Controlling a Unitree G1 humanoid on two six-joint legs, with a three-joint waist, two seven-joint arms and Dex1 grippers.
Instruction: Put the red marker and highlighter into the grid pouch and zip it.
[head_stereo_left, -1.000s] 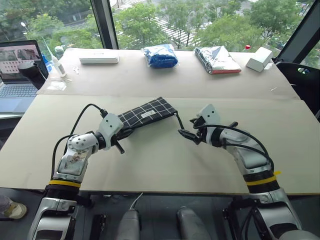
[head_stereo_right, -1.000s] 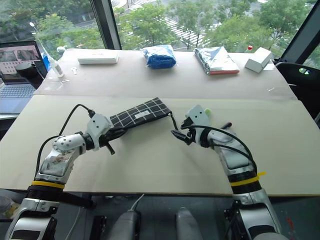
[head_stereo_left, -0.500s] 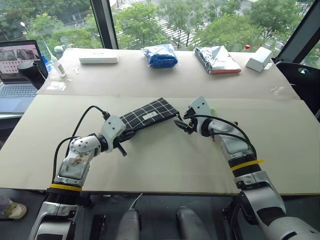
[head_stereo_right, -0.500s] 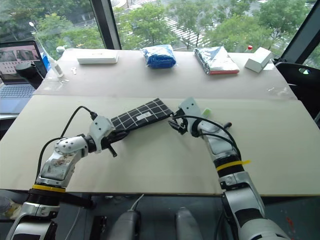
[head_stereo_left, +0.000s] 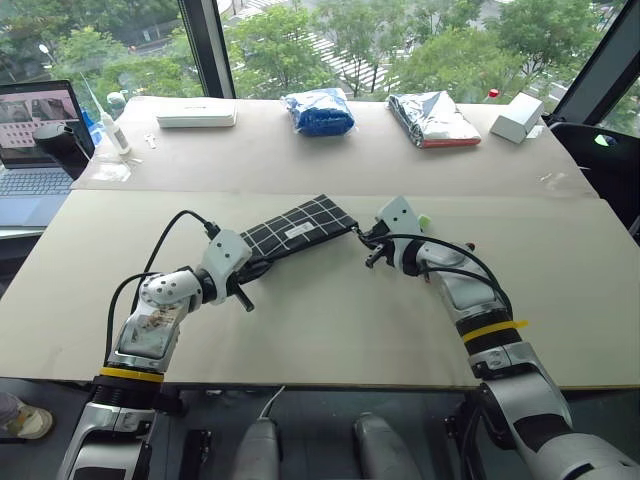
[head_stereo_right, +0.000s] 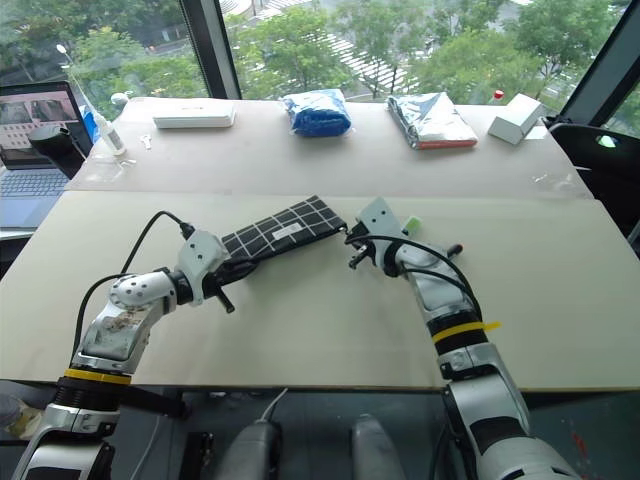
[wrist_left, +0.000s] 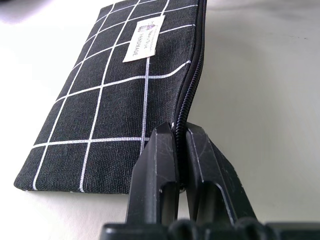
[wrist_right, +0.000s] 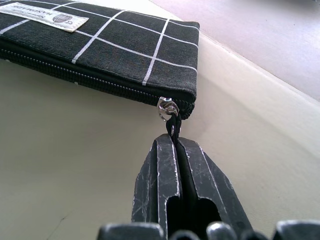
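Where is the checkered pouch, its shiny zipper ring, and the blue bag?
grid pouch (head_stereo_left: 297, 228), left eye view, middle of its top face
zipper ring (wrist_right: 168, 107), right wrist view, the silver loop
blue bag (head_stereo_left: 319, 111), left eye view, its middle

Matt black woven cloth on the grid pouch (wrist_left: 120, 100), faintly ribbed, crossed by thin white printed lines. Small white fabric label (wrist_left: 144, 38) stitched on, flat and dull. Black coiled zipper teeth (wrist_right: 75, 75) along the edge, with a shiny silver metal ring (wrist_right: 167, 107) at the slider. Hard black plastic on the right hand (wrist_right: 176, 150), scuffed and scratched pale; same worn finish on the left hand (wrist_left: 178, 150). Smooth, matt beige board for the surface (head_stereo_left: 330, 320). Crinkled glossy silver foil bag (head_stereo_left: 432, 117); rumpled blue plastic bag (head_stereo_left: 320, 110).
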